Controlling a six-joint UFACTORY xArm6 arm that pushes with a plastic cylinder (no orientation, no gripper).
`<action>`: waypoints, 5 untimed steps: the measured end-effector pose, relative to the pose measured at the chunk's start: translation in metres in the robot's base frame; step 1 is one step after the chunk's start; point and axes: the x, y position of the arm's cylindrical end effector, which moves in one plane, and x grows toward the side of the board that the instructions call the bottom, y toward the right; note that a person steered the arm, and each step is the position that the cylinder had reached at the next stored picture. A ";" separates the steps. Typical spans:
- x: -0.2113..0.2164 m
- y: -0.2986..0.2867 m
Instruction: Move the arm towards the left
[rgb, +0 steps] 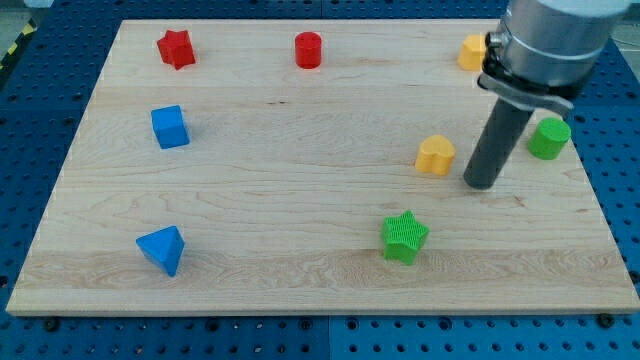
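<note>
Tip (482, 184) has no jaws, just a rod; yellow heart (435, 155) sits close at its 9 o'clock, right in the leftward path.

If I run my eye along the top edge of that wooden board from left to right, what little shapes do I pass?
Red star → red cylinder → yellow block, partly hidden behind the arm, so its shape is unclear.
</note>
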 end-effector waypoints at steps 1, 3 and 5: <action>-0.022 -0.026; -0.032 -0.076; 0.044 -0.074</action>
